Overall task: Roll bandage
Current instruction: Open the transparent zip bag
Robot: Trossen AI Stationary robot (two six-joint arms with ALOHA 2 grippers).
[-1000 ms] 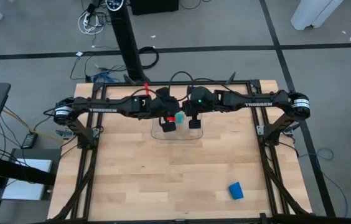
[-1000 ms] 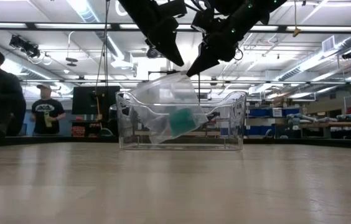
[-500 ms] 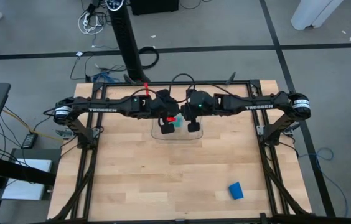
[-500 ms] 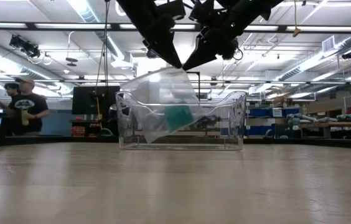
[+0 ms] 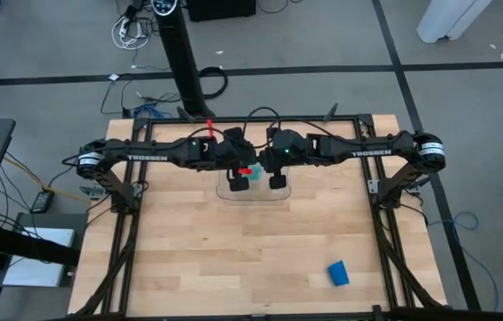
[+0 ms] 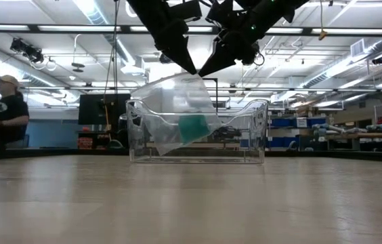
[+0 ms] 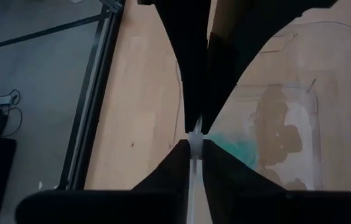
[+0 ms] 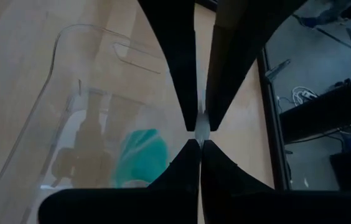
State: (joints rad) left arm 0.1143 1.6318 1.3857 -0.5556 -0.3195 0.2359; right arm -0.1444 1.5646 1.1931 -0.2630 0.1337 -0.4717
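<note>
- Your left gripper (image 6: 189,68) is pinched on the top edge of a clear plastic bag (image 6: 177,112), above the clear tray (image 6: 255,132) at the table's far middle.
- Your right gripper (image 6: 204,70) is pressed together on that same bag edge, just beside the left one.
- In both wrist views a thin sliver of plastic sits between the fingers.
- A teal-green block (image 6: 192,127) hangs inside the bag.
- A small blue block lies on the table (image 5: 234,259), near its front right corner, well apart from both grippers.
</note>
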